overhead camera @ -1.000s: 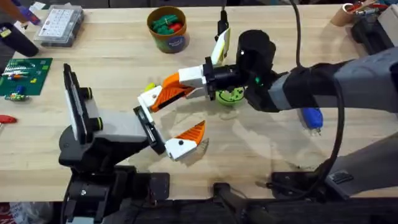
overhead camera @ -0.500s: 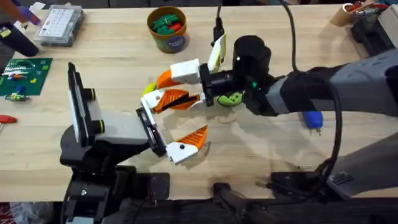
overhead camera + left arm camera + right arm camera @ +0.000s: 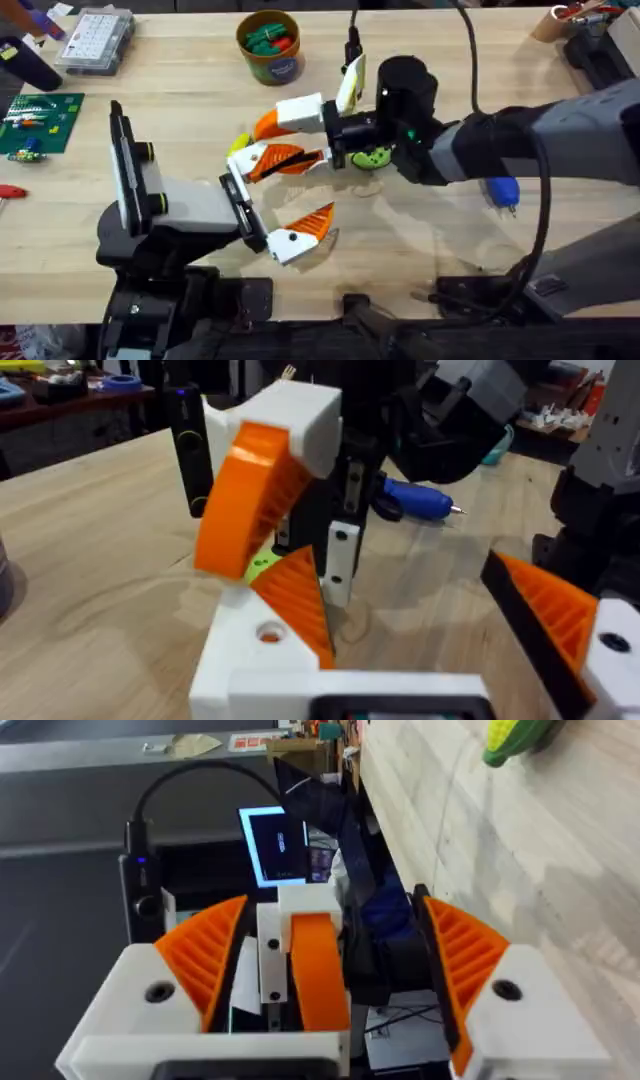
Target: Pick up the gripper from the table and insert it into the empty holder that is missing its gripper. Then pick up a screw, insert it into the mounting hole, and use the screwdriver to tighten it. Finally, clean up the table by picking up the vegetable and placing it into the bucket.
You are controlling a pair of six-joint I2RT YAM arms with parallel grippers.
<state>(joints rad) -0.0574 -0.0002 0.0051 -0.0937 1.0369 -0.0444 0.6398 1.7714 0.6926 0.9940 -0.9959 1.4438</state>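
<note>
The orange ribbed gripper (image 3: 297,598) sits on the white holder (image 3: 262,660) of my left arm, beside the small round mounting hole (image 3: 270,632). My left gripper (image 3: 318,182) is open, and its other orange finger (image 3: 552,610) stands well apart. My right gripper (image 3: 262,145) is open and straddles the seated gripper (image 3: 318,970), with gaps on both sides. The blue screwdriver (image 3: 500,190) lies on the table past the right arm. A green vegetable (image 3: 372,157) lies under the right wrist. The bucket (image 3: 270,62) stands at the back. I cannot make out a screw.
A clear parts box (image 3: 95,40) sits at the back left and a green circuit board (image 3: 40,122) at the left edge. A yellow and white part of the right arm stands behind the right gripper. The bucket holds green and red pieces.
One second ago my right gripper's fingers were close together on the orange gripper; they have since spread apart. Over the last half second nothing visibly moved.
</note>
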